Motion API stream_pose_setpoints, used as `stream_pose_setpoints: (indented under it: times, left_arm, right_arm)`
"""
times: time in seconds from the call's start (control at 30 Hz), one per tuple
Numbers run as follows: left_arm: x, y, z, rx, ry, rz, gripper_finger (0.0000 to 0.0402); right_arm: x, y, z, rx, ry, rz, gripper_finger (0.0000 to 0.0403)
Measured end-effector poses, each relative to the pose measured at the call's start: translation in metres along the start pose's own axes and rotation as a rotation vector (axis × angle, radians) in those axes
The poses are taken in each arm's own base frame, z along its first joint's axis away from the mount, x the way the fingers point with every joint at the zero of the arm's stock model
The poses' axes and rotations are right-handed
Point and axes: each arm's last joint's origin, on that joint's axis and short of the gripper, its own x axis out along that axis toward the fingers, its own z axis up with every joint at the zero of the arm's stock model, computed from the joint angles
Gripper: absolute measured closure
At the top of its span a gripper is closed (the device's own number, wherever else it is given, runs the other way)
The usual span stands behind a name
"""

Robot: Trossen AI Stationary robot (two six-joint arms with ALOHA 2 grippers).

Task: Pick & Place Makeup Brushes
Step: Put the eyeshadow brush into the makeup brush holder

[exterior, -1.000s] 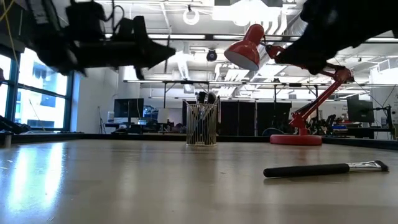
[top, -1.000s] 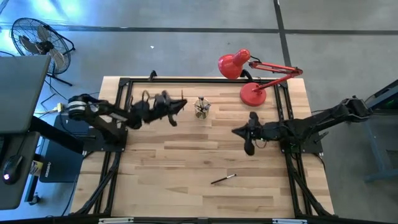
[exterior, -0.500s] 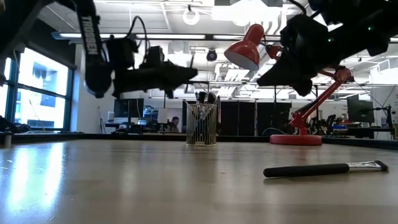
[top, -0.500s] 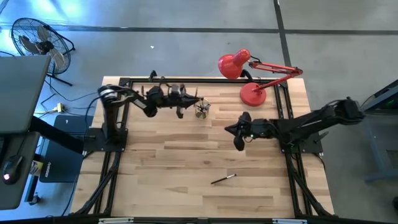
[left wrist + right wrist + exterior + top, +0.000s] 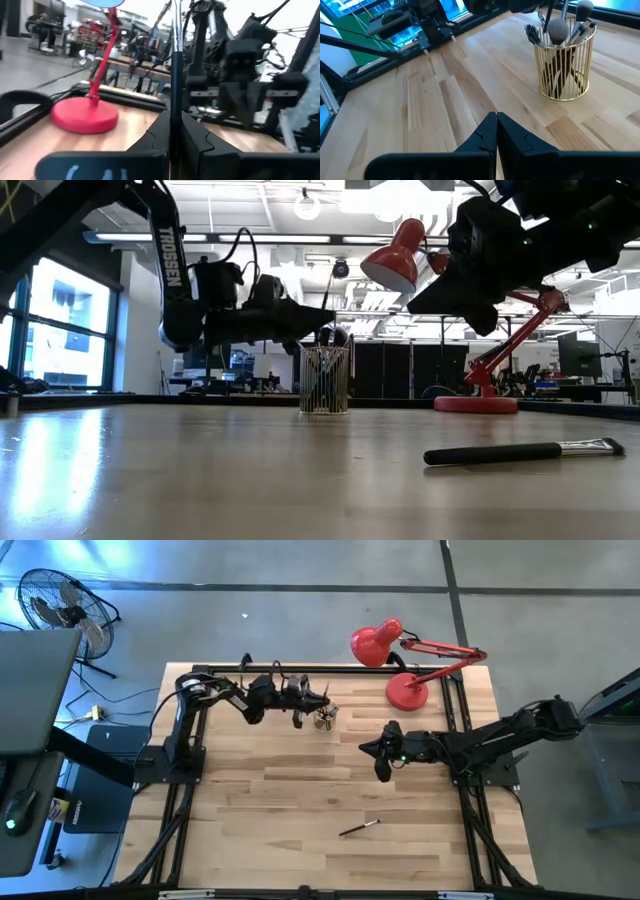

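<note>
A gold wire cup (image 5: 325,718) (image 5: 563,70) with several makeup brushes in it stands at the far middle of the table. My left gripper (image 5: 319,705) (image 5: 322,316) hovers just above the cup's left rim, shut on one thin dark brush (image 5: 175,65) that stands upright. Another brush (image 5: 360,828) (image 5: 520,451) lies flat on the table near the front. My right gripper (image 5: 381,758) (image 5: 496,125) is shut and holds nothing, in the air right of the cup. My left gripper pinches the brush's dark handle (image 5: 174,107) between its two fingers (image 5: 155,135). The fingers come about level from the table's left and lie across the brush. The brush stands upright, lifted clear, and rises above the fingers (image 5: 332,285); its lower end is hidden behind them.
A red desk lamp (image 5: 405,665) (image 5: 480,360) stands at the far right, its base on the table. Black frame rails (image 5: 190,730) run along the table's left, right and far sides. Bare wood lies between the cup and the loose brush.
My left gripper has swung toward the table's right and far edge and has sunk, coming to just above the wire cup. My right gripper has shifted a little toward the table's left and down. The loose brush has stayed where it was.
</note>
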Motion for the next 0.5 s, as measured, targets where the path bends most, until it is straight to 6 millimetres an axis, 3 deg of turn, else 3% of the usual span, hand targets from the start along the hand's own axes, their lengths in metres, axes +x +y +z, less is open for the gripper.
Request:
stream_pose_setpoints:
  times: [0.23,0.5]
  left_arm:
    - [0.000,0.002,-0.004,-0.016,0.034,0.048,0.0337]
    - [0.000,0.003,-0.012,-0.016,0.109,0.036,0.0346]
  right_arm:
    - [0.000,0.000,0.000,0.001,-0.005,-0.001,0.0403]
    - [0.000,-0.001,0.002,0.005,-0.013,-0.009,0.0403]
